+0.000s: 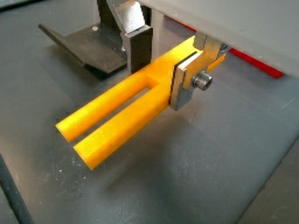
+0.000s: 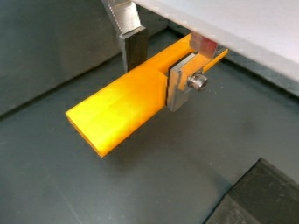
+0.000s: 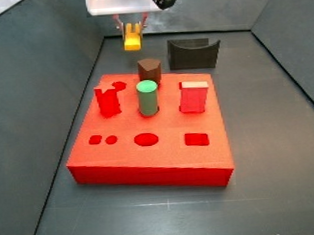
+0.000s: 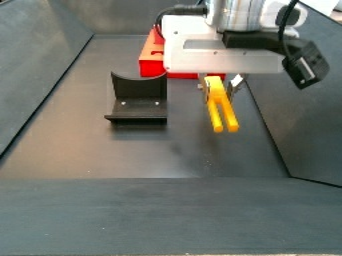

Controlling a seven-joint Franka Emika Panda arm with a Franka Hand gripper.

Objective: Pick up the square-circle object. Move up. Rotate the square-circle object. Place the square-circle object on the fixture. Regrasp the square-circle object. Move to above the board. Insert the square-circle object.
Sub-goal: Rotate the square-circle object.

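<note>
End effector (image 4: 219,84) gripping square-circle object (image 4: 221,108), fixture (image 4: 135,98) beside.

white gripper (image 1: 163,66), silver screwed fingers (image 1: 184,83)

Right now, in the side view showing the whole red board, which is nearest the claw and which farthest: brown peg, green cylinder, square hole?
The gripper holds the yellow peg behind the board.
1. Brown peg, at the board's back edge.
2. Green cylinder, mid-board.
3. Square hole, front row.
</note>
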